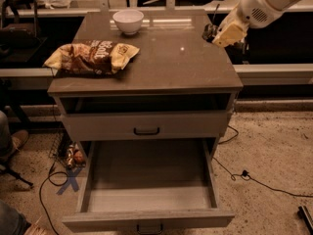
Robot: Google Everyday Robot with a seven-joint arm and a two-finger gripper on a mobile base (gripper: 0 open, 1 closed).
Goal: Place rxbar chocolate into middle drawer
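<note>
Camera view: hand [215, 34] grips rxbar chocolate [209, 31] above right table [195, 75] edge; middle drawer [146, 199] open.

chip bag [90, 58] reads perhaps "bolt"; gripper [216, 33] over cabinet's [166, 70] right edge.

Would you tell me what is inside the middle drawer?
The middle drawer shows only bare grey floor; its rear is hidden under the upper front. The gripper is above the countertop's right edge.

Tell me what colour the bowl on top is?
The bowl is white in the camera view; the gripper is over the cabinet's right edge.
</note>
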